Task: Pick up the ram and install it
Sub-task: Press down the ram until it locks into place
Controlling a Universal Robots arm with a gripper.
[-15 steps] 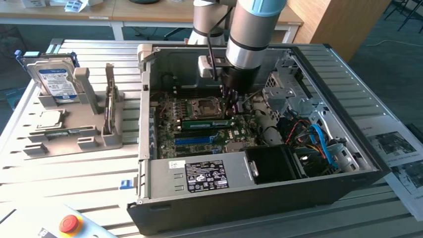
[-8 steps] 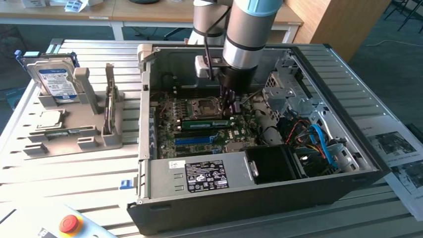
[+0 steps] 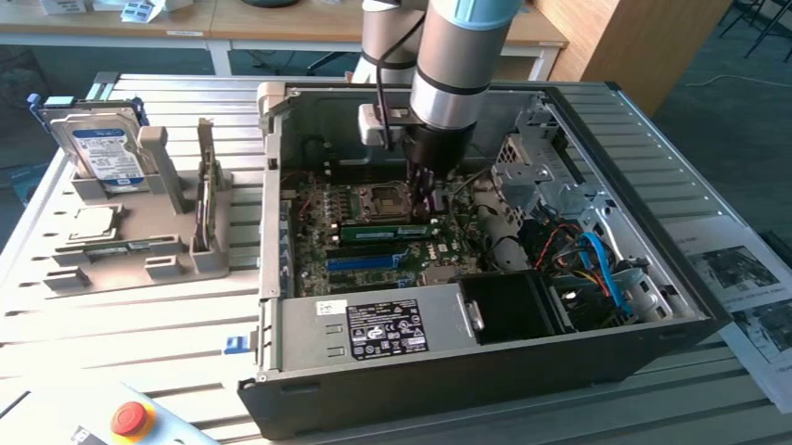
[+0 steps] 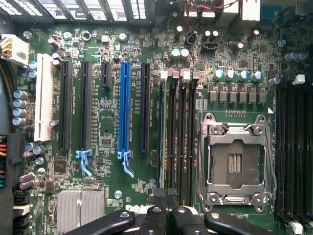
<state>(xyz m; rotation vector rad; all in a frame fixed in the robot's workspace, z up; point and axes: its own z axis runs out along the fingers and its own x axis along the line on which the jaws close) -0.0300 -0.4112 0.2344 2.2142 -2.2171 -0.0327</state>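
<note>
Gripper (image 4: 168,211) hovering low over motherboard (image 4: 107,127) inside computer case (image 3: 495,371), fingers closed together, pressing on ram (image 3: 389,229) sitting in slot beside processor socket (image 4: 237,164). Risk: stick seating crooked, uneven push bending board or leaving latch unclicked.

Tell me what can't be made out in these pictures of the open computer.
- Exterior view: whether the claw touches the ram. Its tips are too small and dark against the board to tell.
- Wrist view: the fingers are over the lower end of the ram slots, so anything under them is hidden.
- Exterior view: the print on the power supply label is too small to read.
</note>
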